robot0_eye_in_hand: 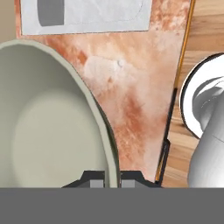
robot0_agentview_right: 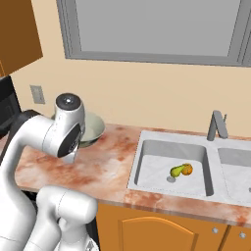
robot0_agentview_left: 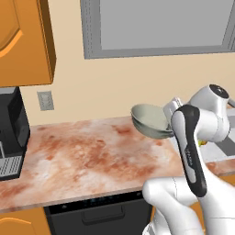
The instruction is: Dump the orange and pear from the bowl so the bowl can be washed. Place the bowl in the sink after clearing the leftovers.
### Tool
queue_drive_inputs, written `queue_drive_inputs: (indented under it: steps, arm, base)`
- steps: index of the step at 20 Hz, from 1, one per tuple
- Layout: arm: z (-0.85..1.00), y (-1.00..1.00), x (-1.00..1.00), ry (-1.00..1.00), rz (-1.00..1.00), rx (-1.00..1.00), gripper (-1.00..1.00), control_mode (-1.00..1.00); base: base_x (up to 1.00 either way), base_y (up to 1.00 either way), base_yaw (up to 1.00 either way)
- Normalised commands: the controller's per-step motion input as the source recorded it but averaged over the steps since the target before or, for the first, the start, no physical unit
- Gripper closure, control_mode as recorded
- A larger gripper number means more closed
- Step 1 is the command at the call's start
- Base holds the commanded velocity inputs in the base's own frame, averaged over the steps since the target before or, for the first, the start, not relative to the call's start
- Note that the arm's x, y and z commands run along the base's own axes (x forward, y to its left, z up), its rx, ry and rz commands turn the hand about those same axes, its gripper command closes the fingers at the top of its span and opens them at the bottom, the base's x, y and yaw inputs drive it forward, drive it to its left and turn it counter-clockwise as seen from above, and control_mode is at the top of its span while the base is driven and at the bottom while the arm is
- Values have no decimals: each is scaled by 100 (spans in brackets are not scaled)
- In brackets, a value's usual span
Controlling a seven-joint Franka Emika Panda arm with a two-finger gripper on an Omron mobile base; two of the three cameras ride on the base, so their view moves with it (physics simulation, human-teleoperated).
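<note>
The pincer (robot0_eye_in_hand: pixel 106 178) pinches the rim of the wide pale grey-green bowl (robot0_eye_in_hand: pixel 48 127) (tilted, empty) above the marbled reddish counter (robot0_agentview_left: pixel 92 151).

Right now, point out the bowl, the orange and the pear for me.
bowl (robot0_eye_in_hand: pixel 48 131): hand view, on its smooth off-white inside.
orange (robot0_agentview_right: pixel 188 169): right base view, on its round face, in the sink's left basin.
pear (robot0_agentview_right: pixel 176 171): right base view, on its yellow-green body, touching the orange.
</note>
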Motion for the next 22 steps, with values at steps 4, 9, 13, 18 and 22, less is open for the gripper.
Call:
queue_drive_inputs:
  steps: [4, 9, 13, 18, 22]
  arm:
    - [0, 0, -25, 0, 0, -1, 100, -100]
    - [0, 0, 0, 0, 0, 0, 100, 100]
    - [0, 0, 0, 0, 0, 0, 100, 100]
    - [0, 0, 0, 0, 0, 0, 100, 100]
    - [0, 0, 0, 0, 0, 0, 100, 100]
  base:
    - [0, 0, 0]
    - [-82, -10, 0]
    - [-79, -47, -3]
    - [-34, -93, -12]
    - [-1, -100, -16]
